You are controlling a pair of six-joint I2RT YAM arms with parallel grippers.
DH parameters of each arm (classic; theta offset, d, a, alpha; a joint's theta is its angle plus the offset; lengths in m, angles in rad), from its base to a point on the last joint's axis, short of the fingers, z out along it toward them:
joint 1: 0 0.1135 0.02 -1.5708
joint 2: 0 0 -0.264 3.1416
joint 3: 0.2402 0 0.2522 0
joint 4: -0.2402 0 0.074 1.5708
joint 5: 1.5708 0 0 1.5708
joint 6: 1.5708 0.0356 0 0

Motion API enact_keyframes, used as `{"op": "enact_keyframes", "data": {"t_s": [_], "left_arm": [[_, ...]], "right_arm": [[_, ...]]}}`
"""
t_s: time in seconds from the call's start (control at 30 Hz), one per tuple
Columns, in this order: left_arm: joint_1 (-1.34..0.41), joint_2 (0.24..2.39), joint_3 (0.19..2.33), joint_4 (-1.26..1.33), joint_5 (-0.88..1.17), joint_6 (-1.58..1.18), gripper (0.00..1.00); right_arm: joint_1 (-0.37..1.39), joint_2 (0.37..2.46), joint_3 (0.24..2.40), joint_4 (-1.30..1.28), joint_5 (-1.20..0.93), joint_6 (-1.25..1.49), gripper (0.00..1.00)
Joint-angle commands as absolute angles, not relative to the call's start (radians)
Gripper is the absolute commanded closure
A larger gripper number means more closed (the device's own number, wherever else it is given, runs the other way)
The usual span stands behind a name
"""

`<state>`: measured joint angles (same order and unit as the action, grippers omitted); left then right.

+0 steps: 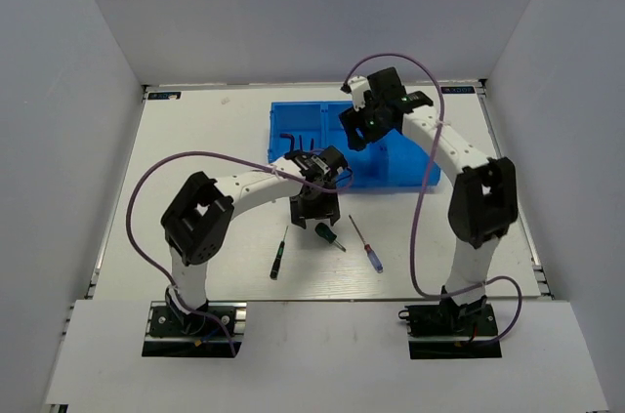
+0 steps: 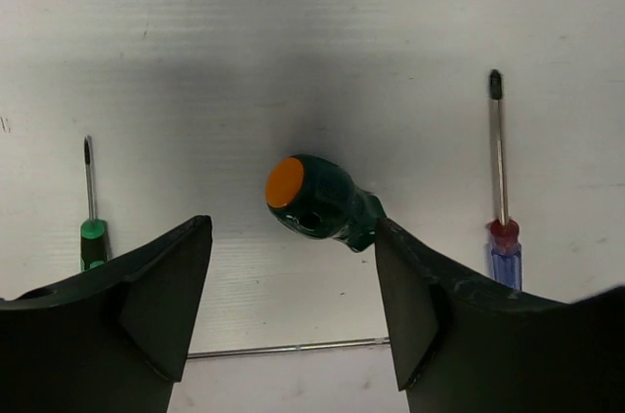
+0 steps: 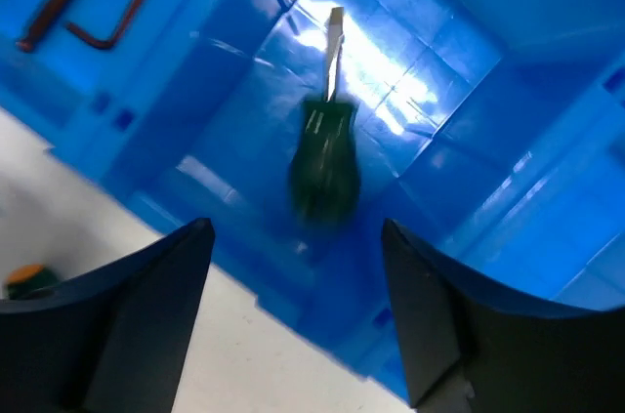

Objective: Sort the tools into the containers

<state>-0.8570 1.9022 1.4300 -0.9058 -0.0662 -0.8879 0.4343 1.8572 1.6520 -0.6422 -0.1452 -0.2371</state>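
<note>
Our left gripper [image 2: 293, 232] hangs released, jaws spread wide, low over a stubby [image 2: 320, 200] lying on the white tabletop [image 2: 293, 22]. This stubby has a bulbous dark green handle and a round orange end cap turned up toward the wrist camera. Its shaft end comes just beside one finger [image 2: 410, 306]; we cannot tell whether they touch. A slim screwdriver [image 2: 91, 229] with a dark handle and green collar lies on one side of it. On the other side lies a blue-red screwdriver [image 2: 501, 208], with a clear blue handle, red collar and bare steel shaft. Both lie apart from the stubby, with their tips pointing toward the far side.

Our right gripper [image 3: 298, 232] is also released and holds nothing, hovering over the blue bin [image 3: 488, 169]. In the compartment beneath it rests a second stubby [image 3: 324, 154], with a dark green handle and short pale blade, somewhat blurred. Hex keys [image 3: 93, 3] lie in the neighbouring compartment, looking reddish brown here and dark from above.
</note>
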Motion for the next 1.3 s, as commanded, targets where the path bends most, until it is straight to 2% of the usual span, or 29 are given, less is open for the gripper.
{"op": "enact_keyframes", "data": {"t_s": [0.0, 0.13, 0.5, 0.57, 0.6, 0.63, 0.77, 0.87, 0.9, 0.97, 1.0, 1.03, 1.07, 1.1, 1.17, 1.27], "left_arm": [[-0.865, 1.897, 1.470, -0.950, -0.075, -0.969, 0.22], [-0.883, 1.933, 1.503, -0.977, -0.097, -0.996, 0.22], [-0.934, 2.011, 1.514, -0.979, -0.130, -1.092, 0.22], [-0.943, 2.049, 1.514, -0.965, -0.158, -1.101, 0.27], [-0.943, 2.062, 1.541, -0.965, -0.181, -1.101, 0.32], [-0.943, 2.075, 1.557, -0.974, -0.181, -1.101, 0.47], [-0.954, 2.098, 1.592, -0.999, -0.222, -1.101, 0.83], [-0.966, 2.051, 1.601, -1.008, -0.232, -1.066, 1.00], [-0.966, 2.034, 1.621, -1.008, -0.245, -1.054, 1.00], [-1.000, 1.979, 1.647, -0.997, -0.267, -0.997, 1.00], [-1.000, 1.964, 1.670, -0.983, -0.293, -0.974, 1.00], [-1.000, 1.953, 1.689, -0.983, -0.311, -0.947, 1.00], [-1.000, 1.953, 1.712, -0.973, -0.349, -0.927, 1.00], [-0.991, 1.953, 1.768, -0.973, -0.362, -0.907, 1.00], [-0.959, 1.988, 1.845, -0.986, -0.374, -0.865, 1.00], [-0.937, 2.106, 2.126, -1.018, -0.423, -0.795, 1.00]], "right_arm": [[0.434, 1.902, 1.736, -0.701, -0.121, -0.206, 0.23], [0.423, 1.833, 1.686, -0.666, -0.153, -0.186, 0.23], [0.347, 1.594, 1.385, -0.586, -0.213, -0.112, 0.23], [0.334, 1.566, 1.364, -0.581, -0.227, -0.106, 0.23], [0.327, 1.557, 1.336, -0.580, -0.238, -0.106, 0.23], [0.318, 1.534, 1.329, -0.580, -0.248, -0.106, 0.23], [0.290, 1.488, 1.261, -0.595, -0.279, -0.112, 0.23], [0.269, 1.434, 1.195, -0.600, -0.305, -0.127, 0.24], [0.255, 1.411, 1.180, -0.606, -0.308, -0.138, 0.24], [0.247, 1.373, 1.129, -0.617, -0.308, -0.158, 0.31], [0.236, 1.350, 1.117, -0.627, -0.295, -0.181, 0.38], [0.235, 1.330, 1.100, -0.630, -0.285, -0.187, 0.53], [0.229, 1.319, 1.053, -0.643, -0.270, -0.193, 0.93], [0.219, 1.287, 1.034, -0.649, -0.265, -0.222, 1.00], [0.218, 1.267, 0.956, -0.667, -0.290, -0.239, 1.00], [0.225, 1.201, 0.853, -0.692, -0.357, -0.345, 1.00]]}}
